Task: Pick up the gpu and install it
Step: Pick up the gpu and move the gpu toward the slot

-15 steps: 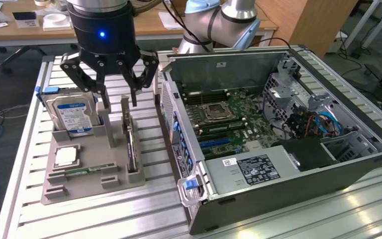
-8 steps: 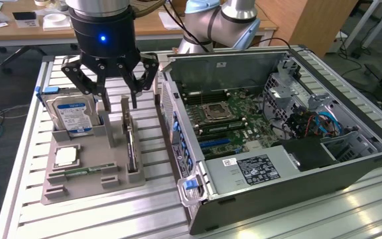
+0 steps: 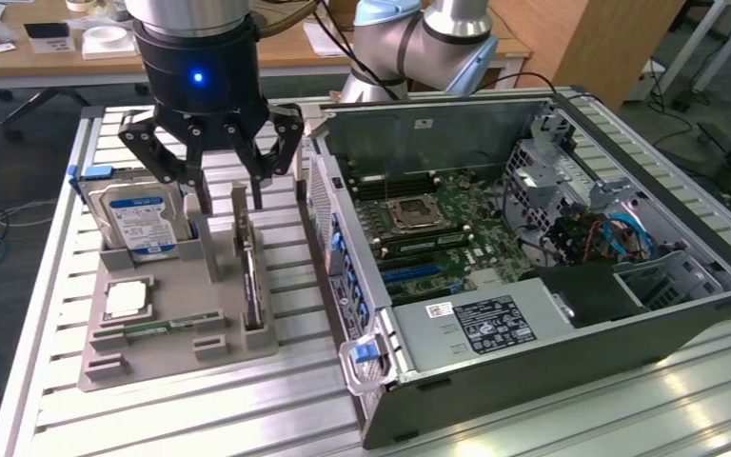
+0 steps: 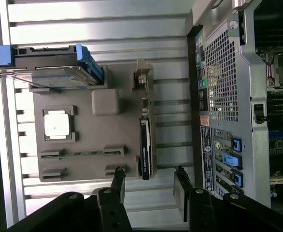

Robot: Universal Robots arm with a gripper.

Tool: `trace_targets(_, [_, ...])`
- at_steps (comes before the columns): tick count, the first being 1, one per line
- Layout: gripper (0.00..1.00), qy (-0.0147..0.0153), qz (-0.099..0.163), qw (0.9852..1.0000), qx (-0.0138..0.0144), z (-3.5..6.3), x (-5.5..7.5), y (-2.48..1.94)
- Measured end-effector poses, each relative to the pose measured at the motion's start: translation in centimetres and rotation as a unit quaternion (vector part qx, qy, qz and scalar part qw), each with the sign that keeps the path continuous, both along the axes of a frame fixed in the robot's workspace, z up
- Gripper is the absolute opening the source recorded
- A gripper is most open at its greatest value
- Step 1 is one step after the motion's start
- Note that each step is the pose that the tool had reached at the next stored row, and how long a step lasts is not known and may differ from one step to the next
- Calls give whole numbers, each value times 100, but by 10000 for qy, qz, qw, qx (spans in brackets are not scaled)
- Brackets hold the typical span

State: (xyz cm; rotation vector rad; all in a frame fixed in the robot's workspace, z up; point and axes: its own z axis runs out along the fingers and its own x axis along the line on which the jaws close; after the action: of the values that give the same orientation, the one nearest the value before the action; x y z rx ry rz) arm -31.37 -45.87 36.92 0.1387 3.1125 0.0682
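The gpu [image 3: 250, 286] [image 4: 145, 142] stands on its edge in a slot of the grey holder [image 3: 201, 354] [image 4: 91, 133]. It looks like a thin dark card with a silver bracket [image 4: 142, 79] at one end. My gripper [image 3: 229, 202] [image 4: 148, 173] hangs just above the holder, over one end of the card, and it is open. One finger stands on each side of the card's line, and neither touches it. The open computer case [image 3: 670, 314] lies on the exterior view's right of the holder, its motherboard [image 3: 429, 228] exposed.
The holder also carries a silver hard drive [image 3: 137, 219] [image 4: 54, 72], a processor chip [image 3: 128, 300] [image 4: 58, 124] and a green memory stick [image 3: 163, 328] [image 4: 78, 153]. All rest on a slatted metal table [image 3: 213, 419]. A second arm's base [image 3: 417, 48] stands behind the case.
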Motion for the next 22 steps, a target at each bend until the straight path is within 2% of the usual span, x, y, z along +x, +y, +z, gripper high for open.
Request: trace_targets(22, [53,0,0,10000,0,-110,0,0])
